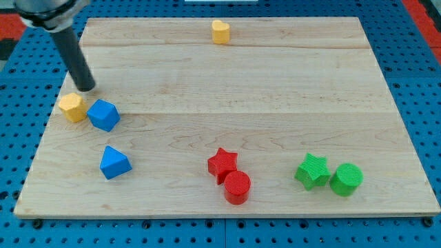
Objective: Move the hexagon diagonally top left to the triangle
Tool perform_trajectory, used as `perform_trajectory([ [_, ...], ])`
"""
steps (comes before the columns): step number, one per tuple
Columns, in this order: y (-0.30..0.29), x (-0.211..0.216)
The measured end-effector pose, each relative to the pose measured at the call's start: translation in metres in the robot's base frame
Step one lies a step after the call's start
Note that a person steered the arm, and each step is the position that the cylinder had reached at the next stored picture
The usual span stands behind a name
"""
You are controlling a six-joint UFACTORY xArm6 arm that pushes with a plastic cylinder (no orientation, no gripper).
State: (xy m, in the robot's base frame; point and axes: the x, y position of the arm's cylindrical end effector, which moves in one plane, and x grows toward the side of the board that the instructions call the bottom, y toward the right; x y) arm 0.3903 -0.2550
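Camera view, sole angle on record. Wooden board (227,69) lies on a blue pegged surface. My tip (85,88) stands near the board's left edge, just above the yellow hexagon (72,107) in the view, close to it, though contact cannot be confirmed. No claw is fitted: the arm ends in a plain rod, so nothing opens or closes and nothing is held.

The yellow hexagon sits at the view's left, touching or very nearly touching the blue block (103,115) on its right, whose exact shape is unclear. The blue triangle (114,162) lies below and slightly right of that pair, apart from them. Elsewhere: a yellow heart-like block (220,32) near the top edge; a red star (222,163) touching a red cylinder (237,187) at bottom centre; a green star (313,171) just beside a green cylinder (346,179) at bottom right.

Assessment: the hexagon already lies up and left of the triangle, so the step in hand appears to be final placement. The next move, in my judgement, calls for a short push down and right from the hexagon's upper-left side, taking care not to drive the blue block into the triangle.
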Motion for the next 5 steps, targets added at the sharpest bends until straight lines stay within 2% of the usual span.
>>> perform_trajectory([
  [2, 0.011, 0.058],
  [3, 0.007, 0.063],
  [4, 0.007, 0.039],
  [5, -0.005, 0.043],
])
